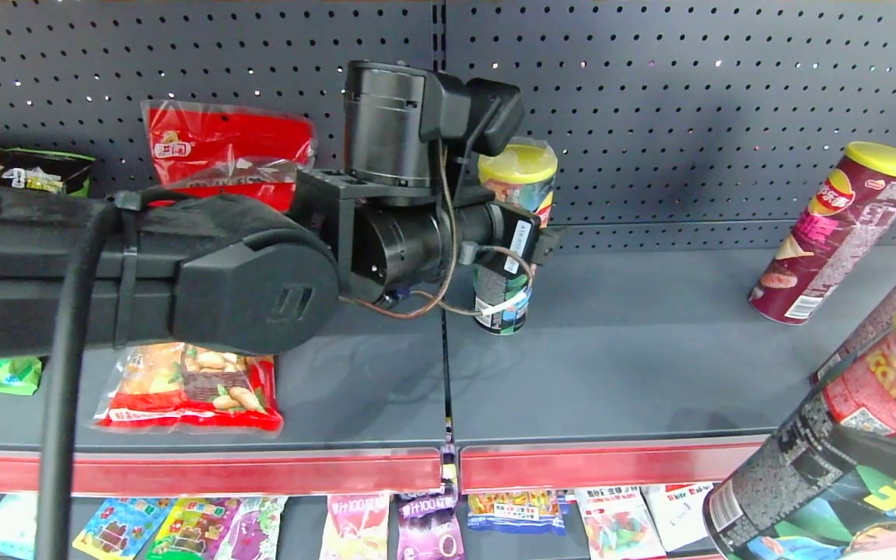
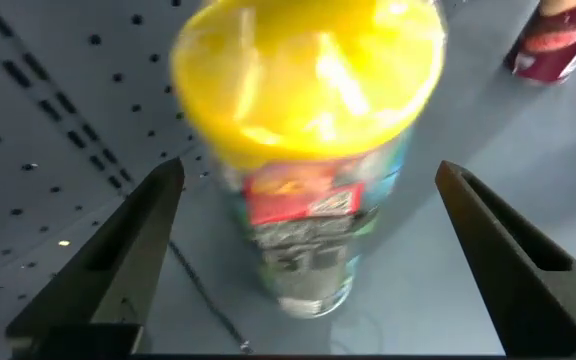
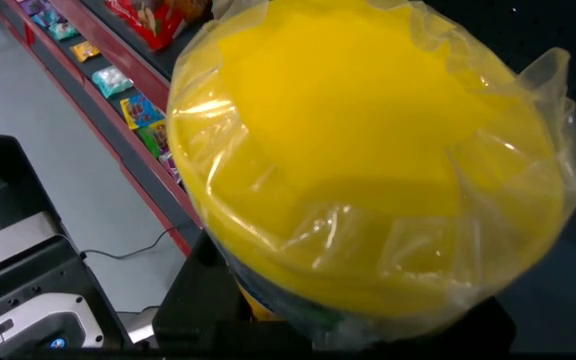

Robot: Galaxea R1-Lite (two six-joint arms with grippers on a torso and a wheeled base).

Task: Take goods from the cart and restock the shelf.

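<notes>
On the grey metal shelf (image 1: 650,365), a yellow-lidded green canister (image 2: 318,200) is straddled by the parted left gripper (image 2: 310,172), closing being judged due; a black-and-red canister (image 1: 798,459) is clamped by the right gripper (image 3: 338,300).

Grey shelf (image 1: 635,365), red strip along its front edge, dark grey pegboard (image 1: 689,93) dotted with holes. Mid-shelf can (image 1: 522,175) has a yellow lid; the maroon can (image 1: 837,233) by the right edge does too. Speckled can (image 1: 798,443): black-white speckle, red band, yellow lid.
</notes>
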